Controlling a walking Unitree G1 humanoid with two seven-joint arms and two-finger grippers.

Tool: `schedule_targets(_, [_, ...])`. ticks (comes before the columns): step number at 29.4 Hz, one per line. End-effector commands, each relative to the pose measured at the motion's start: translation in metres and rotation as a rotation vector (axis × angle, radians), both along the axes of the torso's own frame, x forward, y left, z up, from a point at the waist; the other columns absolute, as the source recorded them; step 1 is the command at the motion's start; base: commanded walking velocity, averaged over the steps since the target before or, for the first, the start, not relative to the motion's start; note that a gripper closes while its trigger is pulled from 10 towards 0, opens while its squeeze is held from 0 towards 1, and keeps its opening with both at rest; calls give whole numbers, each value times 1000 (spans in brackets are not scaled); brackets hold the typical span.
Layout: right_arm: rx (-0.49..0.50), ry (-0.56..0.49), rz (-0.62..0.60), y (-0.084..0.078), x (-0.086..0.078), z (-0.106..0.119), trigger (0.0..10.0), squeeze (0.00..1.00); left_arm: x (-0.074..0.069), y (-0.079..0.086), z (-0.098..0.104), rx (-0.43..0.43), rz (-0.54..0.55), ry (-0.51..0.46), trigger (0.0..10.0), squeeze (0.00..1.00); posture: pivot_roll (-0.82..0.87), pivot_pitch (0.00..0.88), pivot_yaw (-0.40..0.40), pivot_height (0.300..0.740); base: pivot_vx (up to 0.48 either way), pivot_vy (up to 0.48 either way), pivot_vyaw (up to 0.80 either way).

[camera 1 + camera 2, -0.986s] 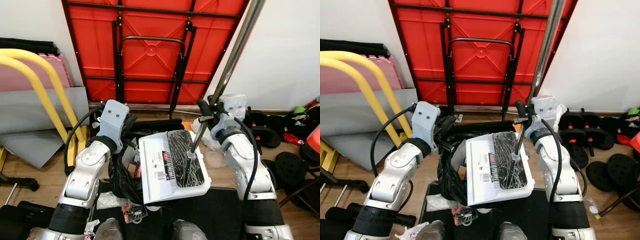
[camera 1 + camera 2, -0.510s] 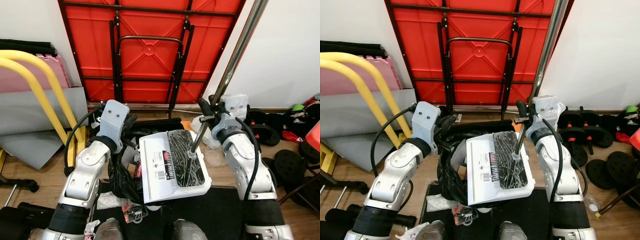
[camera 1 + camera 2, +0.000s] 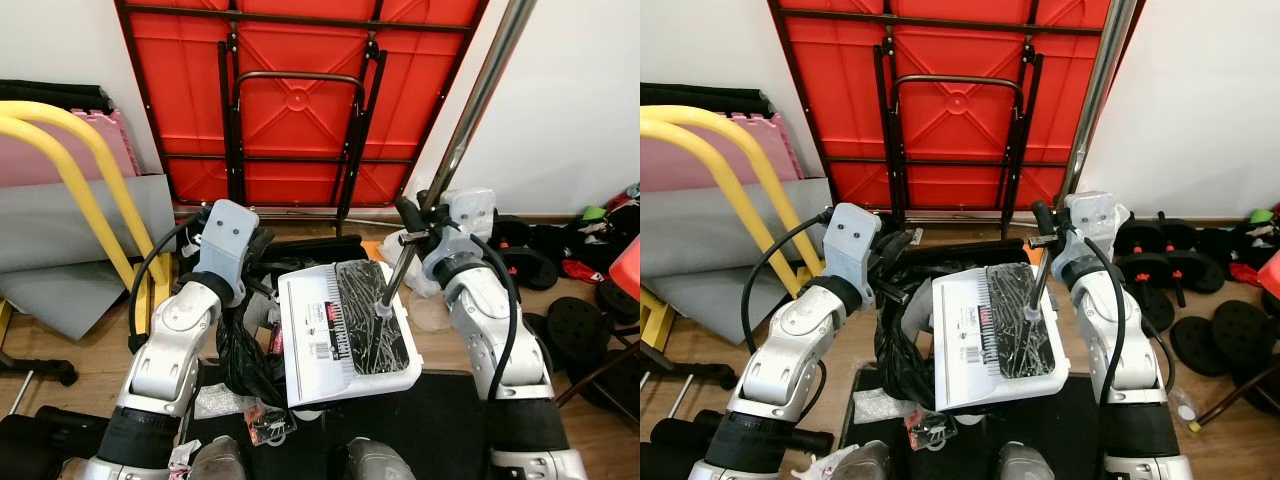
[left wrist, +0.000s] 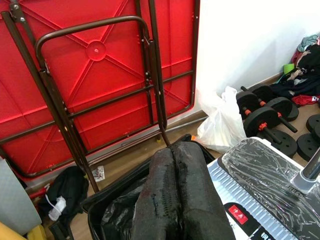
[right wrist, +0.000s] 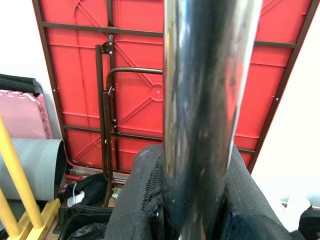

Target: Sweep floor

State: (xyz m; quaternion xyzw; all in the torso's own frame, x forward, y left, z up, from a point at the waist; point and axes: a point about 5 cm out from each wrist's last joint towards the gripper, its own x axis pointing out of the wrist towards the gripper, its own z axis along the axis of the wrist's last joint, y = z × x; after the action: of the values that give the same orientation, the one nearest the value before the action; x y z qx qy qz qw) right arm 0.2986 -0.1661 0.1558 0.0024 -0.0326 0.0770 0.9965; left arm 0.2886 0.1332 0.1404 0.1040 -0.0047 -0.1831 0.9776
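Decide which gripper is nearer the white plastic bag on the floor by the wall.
Right. The right gripper, clamped on the silver metal pole, sits just above the white plastic bag; the left gripper is beside the white dustpan.

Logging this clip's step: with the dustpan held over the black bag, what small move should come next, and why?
Probably tilt the white dustpan so any load slides into the black bin bag. The right gripper is shut on the metal pole, the dark part of the pan is under clear plastic wrap, and the bag hangs just to the pan's left, beside the left gripper.

Red folded table (image 3: 300,90) — white dustpan (image 3: 345,330) — yellow bars (image 3: 85,160).
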Motion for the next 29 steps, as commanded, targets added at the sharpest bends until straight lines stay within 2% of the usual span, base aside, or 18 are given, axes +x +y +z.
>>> schedule_targets(1, [10,-66,-9,-2,3,13,10000,0,1,-2,-3,9,-9,21,10000,0,-138,40,-132,740,0,0,0])
schedule_targets(6, [10,-65,-6,-1,3,13,10000,0,0,-3,-4,12,-13,22,10000,0,-137,37,-130,740,-48,0,0])
schedule_targets(29, [11,-65,-9,-2,4,13,10000,0,0,-3,-3,11,-14,20,10000,0,-138,40,-132,740,-291,0,0])
